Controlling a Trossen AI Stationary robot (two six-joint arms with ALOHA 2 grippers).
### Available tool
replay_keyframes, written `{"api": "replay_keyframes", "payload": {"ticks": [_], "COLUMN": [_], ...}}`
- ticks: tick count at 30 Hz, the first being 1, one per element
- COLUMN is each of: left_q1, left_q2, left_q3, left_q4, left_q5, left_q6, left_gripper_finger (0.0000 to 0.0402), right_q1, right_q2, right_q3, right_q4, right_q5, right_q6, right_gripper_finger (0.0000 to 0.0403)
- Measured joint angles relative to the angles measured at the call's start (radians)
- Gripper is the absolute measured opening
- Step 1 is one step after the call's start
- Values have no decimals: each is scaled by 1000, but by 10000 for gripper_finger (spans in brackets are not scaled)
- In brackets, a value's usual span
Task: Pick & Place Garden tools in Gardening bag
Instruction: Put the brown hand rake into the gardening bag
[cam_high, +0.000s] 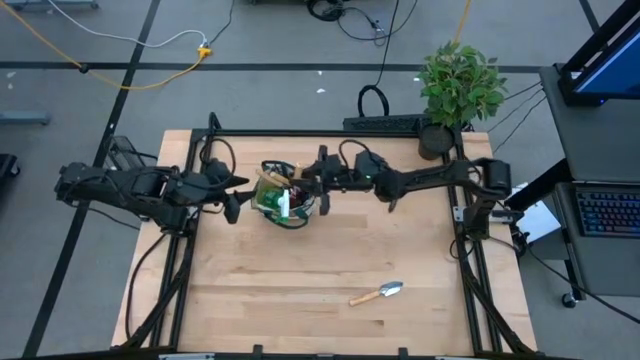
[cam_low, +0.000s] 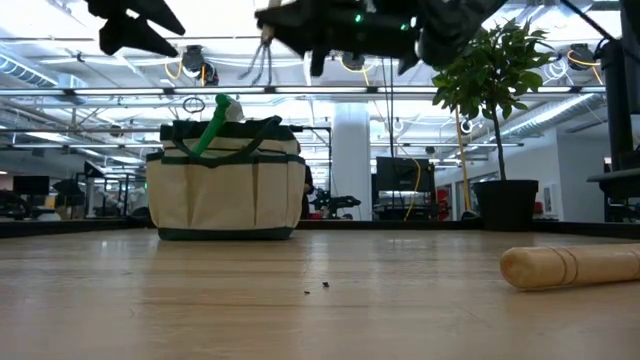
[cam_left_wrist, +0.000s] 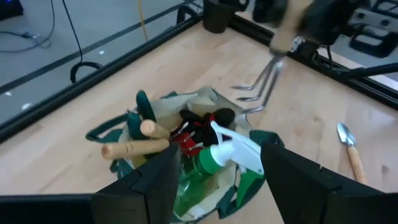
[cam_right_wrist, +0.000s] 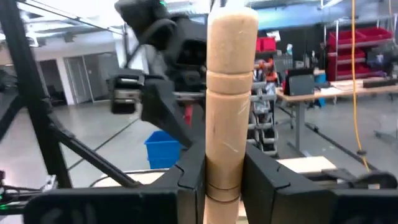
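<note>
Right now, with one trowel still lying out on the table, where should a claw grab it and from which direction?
Grip the trowel around the middle of its wooden handle, coming straight down from above. It lies flat on the bare table, clear of the bag, and the handle is round and thick, as the low view shows, while the metal blade is thin and flat against the wood.

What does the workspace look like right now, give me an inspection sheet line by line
Surface: wooden table, a small speck on it.
Job's things: gardening bag holds a green spray bottle, wooden handles and red-black items; hand rake held above it; one trowel lies loose on the table.
Clutter: potted plant at the far right corner.
Grippers: right gripper shut on the rake handle; left gripper open beside the bag.
Cables: black and yellow cables on the floor.
Surroundings: keyboard on a side desk.
</note>
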Motion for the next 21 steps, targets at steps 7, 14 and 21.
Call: {"api": "replay_keyframes", "payload": {"ticks": [7, 14, 21], "left_q1": [-1, -1, -1], "left_q2": [-9, -9, -8], "left_q3": [-16, -16, -16], "left_q4": [-6, -9, -10], "left_q5": [39, 54, 55], "left_q6": [11, 32, 51], "left_gripper_finger": [230, 230, 230], "right_q1": [-27, -51, -43], "right_q2": [78, 77, 78], "right_q3": [63, 71, 71], "right_q4": [-89, -91, -229], "right_q5": [2, 104, 139], "right_q6": [9, -2, 13], "right_gripper_finger": [59, 59, 59]}}
